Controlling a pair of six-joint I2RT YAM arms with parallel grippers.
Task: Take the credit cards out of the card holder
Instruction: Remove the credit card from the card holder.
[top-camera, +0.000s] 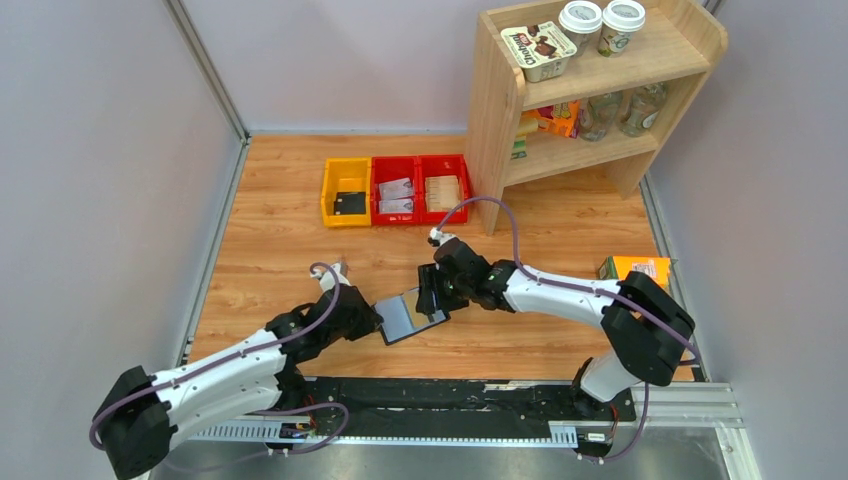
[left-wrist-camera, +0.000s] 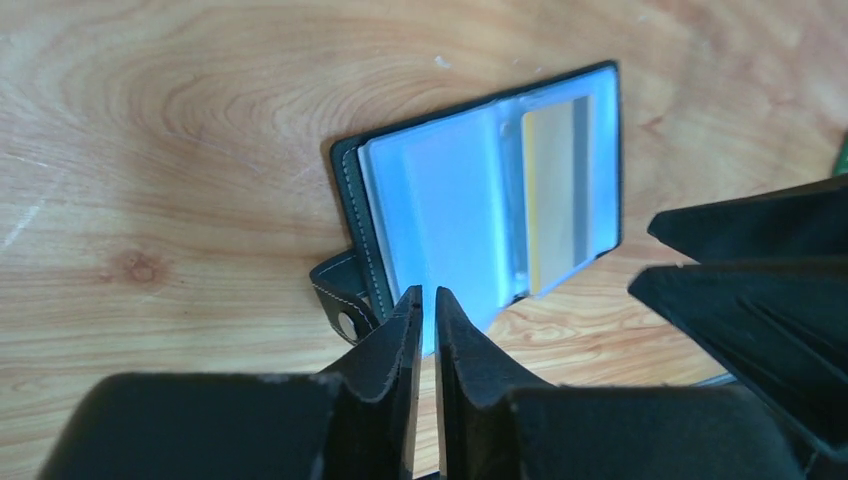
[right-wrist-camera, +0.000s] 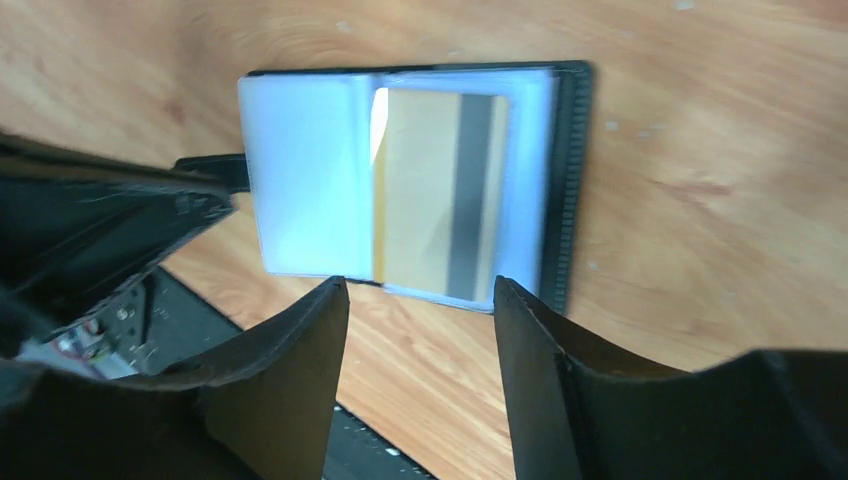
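Open holder (top-camera: 410, 315) lying flat on the desk (top-camera: 280, 230) between the two hands, lining upward. Left hand (top-camera: 378, 322): fingers (left-wrist-camera: 400, 335) drawn almost together, hovering over the holder's near edge, with a sliver of pale blue lining in the narrow gap; the strap tab (left-wrist-camera: 340, 295) lies just beside them. Right hand (right-wrist-camera: 420, 290): fingers (right-wrist-camera: 530, 330) well apart, holding nothing, poised at the holder's opposite half. One card (right-wrist-camera: 440, 195), tan-faced with a dark stripe, sits in the sleeve directly ahead of the right hand's fingertips, away from the left hand.
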